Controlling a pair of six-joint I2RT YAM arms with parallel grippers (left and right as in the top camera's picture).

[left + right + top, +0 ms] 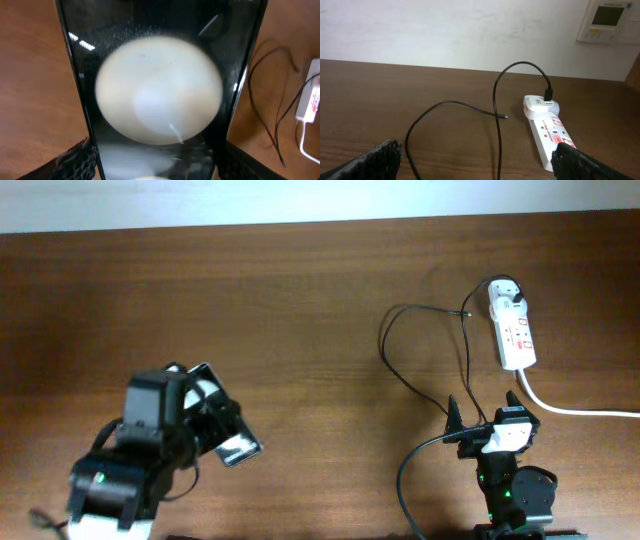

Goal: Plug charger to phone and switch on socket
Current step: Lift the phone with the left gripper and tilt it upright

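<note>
My left gripper (205, 420) is shut on the phone (236, 442), a glossy black slab held tilted above the table at the front left. In the left wrist view the phone (160, 100) fills the frame between the fingers (155, 167) and reflects a pale round shape. The socket (513, 330) is a white strip at the far right; the charger's dark plug (548, 95) sits in a white adapter at its far end. The charger cable (400, 365) loops left, and its connector tip (505, 117) lies loose on the table. My right gripper (483, 418) is open and empty, in front of the socket (552, 135).
The socket's thick white cord (575, 410) runs off to the right edge. A pale wall (445, 30) with a control panel (610, 20) stands behind the table. A thicker black cable (410, 480) trails from the right gripper.
</note>
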